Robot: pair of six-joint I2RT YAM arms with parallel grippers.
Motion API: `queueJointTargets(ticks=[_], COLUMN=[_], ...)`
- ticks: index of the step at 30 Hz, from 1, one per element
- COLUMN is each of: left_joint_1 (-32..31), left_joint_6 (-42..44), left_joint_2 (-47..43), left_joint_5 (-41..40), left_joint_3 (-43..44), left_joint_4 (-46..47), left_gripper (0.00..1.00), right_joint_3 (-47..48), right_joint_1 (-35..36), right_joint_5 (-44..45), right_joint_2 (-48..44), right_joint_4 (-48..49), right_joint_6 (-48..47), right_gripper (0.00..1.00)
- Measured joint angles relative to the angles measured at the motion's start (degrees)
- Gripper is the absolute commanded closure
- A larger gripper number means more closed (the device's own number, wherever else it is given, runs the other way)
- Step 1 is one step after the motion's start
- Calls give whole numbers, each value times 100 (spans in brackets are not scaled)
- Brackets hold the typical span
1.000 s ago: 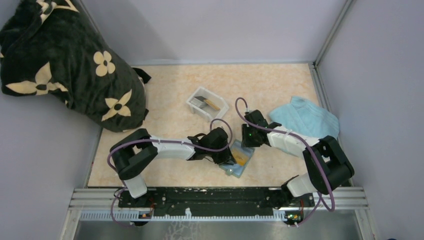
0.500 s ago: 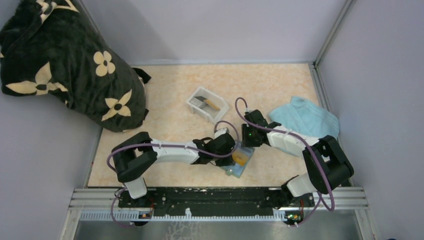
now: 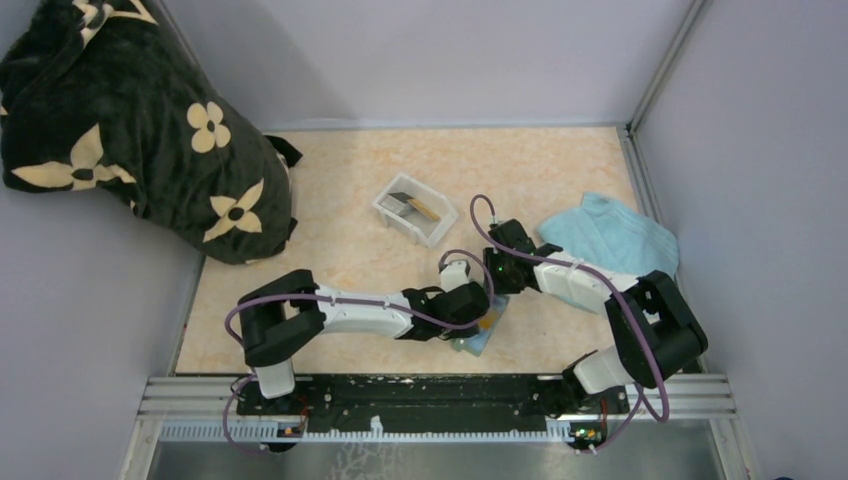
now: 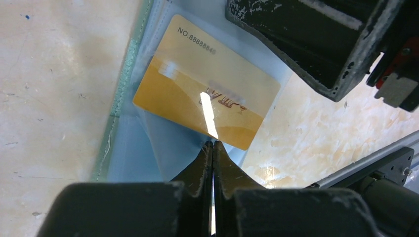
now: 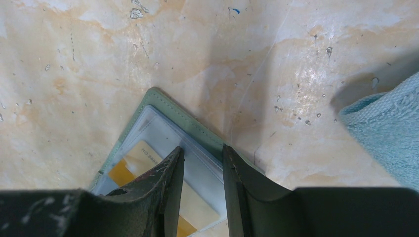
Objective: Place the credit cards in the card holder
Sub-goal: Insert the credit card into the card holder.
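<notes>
The card holder (image 3: 474,343) lies open near the table's front, its grey-green edge (image 5: 197,129) and pale blue inside (image 4: 148,148) showing. One orange-yellow credit card (image 4: 207,81) lies part-way in a clear slot, its corner past the holder's edge. My left gripper (image 4: 213,144) is shut, its tips at the card's near edge with nothing visible between them. My right gripper (image 5: 201,148) stands open, its fingers down on the holder's far corner over the same card (image 5: 133,160). More credit cards, one dark grey (image 3: 402,203) and one orange (image 3: 429,208), lie in the white tray (image 3: 385,212).
A light blue towel (image 3: 610,235) lies behind and partly under the right arm, and its edge (image 5: 390,128) is close to that gripper. A black flowered blanket (image 3: 130,130) fills the back left corner. Walls close in three sides.
My left gripper has shut and slid right along the table, onto the open card holder up to the orange card. The right arm has not moved.
</notes>
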Motion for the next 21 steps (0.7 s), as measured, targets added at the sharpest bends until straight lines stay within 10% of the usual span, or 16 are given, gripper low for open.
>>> queueJointTargets(ticks=[21], left_joint_1=[-144], left_joint_6=[-691], left_joint_2=[133], left_joint_5=[-627], left_joint_3=[326], left_joint_4=[-533], left_gripper=[93], right_joint_3=[-17], right_joint_1=[0], right_joint_5=[-15], right_joint_2=[-28], right_joint_4=[11], right_joint_6=[-7], right_gripper=[66])
